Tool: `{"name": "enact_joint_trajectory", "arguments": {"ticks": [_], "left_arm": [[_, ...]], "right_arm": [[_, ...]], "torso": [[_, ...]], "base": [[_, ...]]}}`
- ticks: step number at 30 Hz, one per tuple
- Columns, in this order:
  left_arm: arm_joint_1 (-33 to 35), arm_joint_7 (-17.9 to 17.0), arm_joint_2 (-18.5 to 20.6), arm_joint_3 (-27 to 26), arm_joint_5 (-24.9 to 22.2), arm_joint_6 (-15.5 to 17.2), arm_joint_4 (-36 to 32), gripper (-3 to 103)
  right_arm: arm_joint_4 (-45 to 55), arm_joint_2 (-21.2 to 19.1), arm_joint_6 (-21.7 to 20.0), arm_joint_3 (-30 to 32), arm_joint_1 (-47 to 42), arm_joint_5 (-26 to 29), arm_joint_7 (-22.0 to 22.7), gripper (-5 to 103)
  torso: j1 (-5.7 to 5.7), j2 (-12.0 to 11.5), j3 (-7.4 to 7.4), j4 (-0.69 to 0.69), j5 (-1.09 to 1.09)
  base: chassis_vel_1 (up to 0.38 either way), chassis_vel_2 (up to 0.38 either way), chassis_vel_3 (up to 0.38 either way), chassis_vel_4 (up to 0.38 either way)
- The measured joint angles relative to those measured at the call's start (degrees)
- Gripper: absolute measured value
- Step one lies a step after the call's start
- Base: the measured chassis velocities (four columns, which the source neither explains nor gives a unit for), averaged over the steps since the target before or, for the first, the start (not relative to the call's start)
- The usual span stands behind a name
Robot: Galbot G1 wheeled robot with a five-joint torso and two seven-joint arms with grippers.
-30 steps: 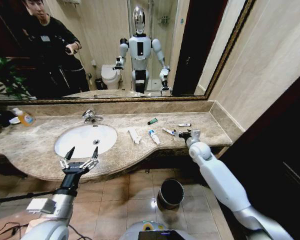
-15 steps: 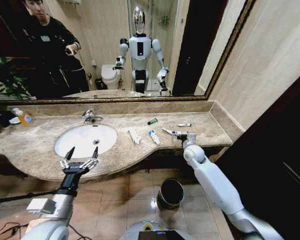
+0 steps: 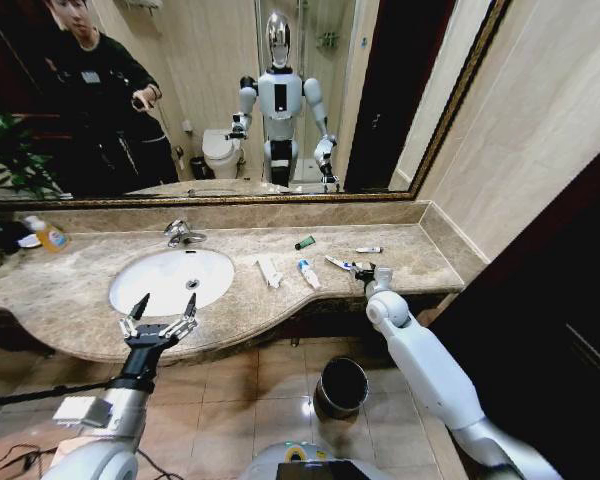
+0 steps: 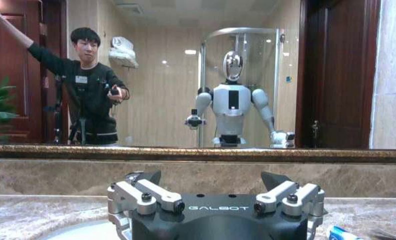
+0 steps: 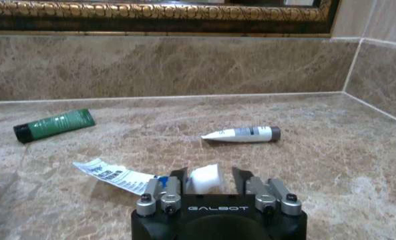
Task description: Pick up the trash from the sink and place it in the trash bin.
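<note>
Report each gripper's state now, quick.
Left gripper: open, empty, at the sink's front edge.
Right gripper: closing on white-and-blue packet on the countertop.

The beige marble surface [image 3: 80, 290] spans mid-frame, carrying a dark green tube [image 3: 305, 242], white packet [image 3: 268, 270], and blue-white tubes [image 3: 308, 273] right of centre.

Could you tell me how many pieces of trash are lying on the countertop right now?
5, all right of the sink: white packet, blue-and-white tube, green tube, small white tube, and a wrapper at the right gripper. None visibly hidden.
</note>
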Motion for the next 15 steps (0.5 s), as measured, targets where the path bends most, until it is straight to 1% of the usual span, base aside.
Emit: {"name": "enact_joint_trajectory", "arguments": {"ticks": [3, 11, 12, 14, 15], "left_arm": [[0.0, 0.0, 0.0, 0.0, 0.0, 0.0, 0.0, 100], [0.0, 0.0, 0.0, 0.0, 0.0, 0.0, 0.0, 100], [0.0, 0.0, 0.0, 0.0, 0.0, 0.0, 0.0, 100], [0.0, 0.0, 0.0, 0.0, 0.0, 0.0, 0.0, 100], [0.0, 0.0, 0.0, 0.0, 0.0, 0.0, 0.0, 100]], "right_arm": [[0.2, 0.1, -0.2, -0.4, -0.1, -0.1, -0.1, 42], [-0.5, 0.7, -0.1, -1.0, 0.0, -1.1, -0.4, 42], [-0.5, 0.8, 0.0, -1.1, 0.1, -1.3, -0.4, 35], [-0.6, 0.8, 0.0, -1.1, 0.1, -1.3, -0.4, 35], [-0.6, 0.8, 0.0, -1.2, 0.1, -1.3, -0.4, 32]], "torso": [[0.0, 0.0, 0.0, 0.0, 0.0], [0.0, 0.0, 0.0, 0.0, -0.01], [0.0, 0.0, 0.0, 0.0, 0.0], [0.0, 0.0, 0.0, 0.0, -0.01], [0.0, 0.0, 0.0, 0.0, -0.01]], "base": [[0.0, 0.0, 0.0, 0.0], [0.0, 0.0, 0.0, 0.0], [0.0, 0.0, 0.0, 0.0], [0.0, 0.0, 0.0, 0.0], [0.0, 0.0, 0.0, 0.0]]}}
